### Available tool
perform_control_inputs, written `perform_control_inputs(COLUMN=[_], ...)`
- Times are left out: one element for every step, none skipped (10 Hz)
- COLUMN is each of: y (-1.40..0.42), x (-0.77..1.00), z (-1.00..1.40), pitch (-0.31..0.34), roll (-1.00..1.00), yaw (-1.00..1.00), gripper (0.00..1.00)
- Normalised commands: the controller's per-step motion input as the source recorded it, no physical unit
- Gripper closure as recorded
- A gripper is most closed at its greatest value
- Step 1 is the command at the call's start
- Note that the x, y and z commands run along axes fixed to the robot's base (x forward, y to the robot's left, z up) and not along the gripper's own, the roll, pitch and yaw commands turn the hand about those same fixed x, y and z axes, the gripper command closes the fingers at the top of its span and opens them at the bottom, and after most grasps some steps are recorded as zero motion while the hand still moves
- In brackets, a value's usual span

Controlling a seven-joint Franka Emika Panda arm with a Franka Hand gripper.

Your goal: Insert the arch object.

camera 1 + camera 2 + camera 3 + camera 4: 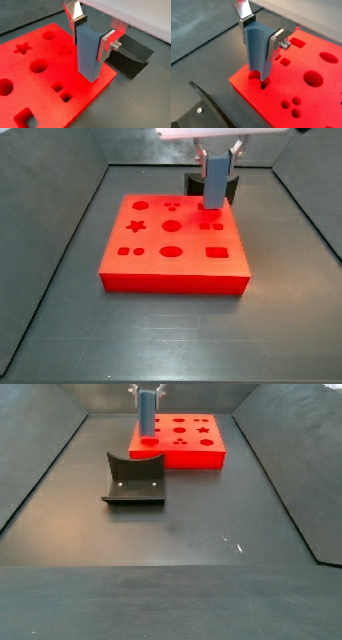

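Note:
My gripper (93, 32) is shut on an upright blue-grey bar (90, 55), with a silver finger on each side. It also shows in the wrist view (262, 32) and in both side views (214, 158) (144, 396). The bar (258, 52) hangs over the flat red board (308, 102). Its lower end sits at a small hole near the board's corner on the fixture side (211, 210). A small dark charcoal arch object does not show in any view. An arch-shaped hole (23, 117) lies at the board's far end.
The red board (174, 268) (201, 452) has star, round and square holes. The dark L-shaped fixture (134, 484) stands on the floor right beside the board (130, 57) (204, 107). Dark bin walls rise on both sides (54, 248).

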Motion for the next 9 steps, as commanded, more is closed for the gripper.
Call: perform_control_inputs(y=[0.09,0.1,0.18,0.14,0.11,0.09,0.0,0.0,-0.02], x=[-0.09,-0.1,-0.09,0.0,0.13,0.03,0.02,0.0,0.07], z=[-0.13,-0.13,-0.14,-0.11,-0.17,-0.24,-0.26,-0.28,-0.33], pitch=[0.0,0.0,0.0,0.0,0.0,0.0,-0.004,-0.019,-0.036], roll=[0.02,0.04,0.01,0.0,0.0,0.0,0.0,0.0,-0.04], yaw=[-0.01,-0.02,-0.07,-0.03,-0.03,-0.02,-0.01,0.0,0.0], gripper=[1.0,1.0,1.0,1.0,1.0,1.0,1.0,1.0,1.0])
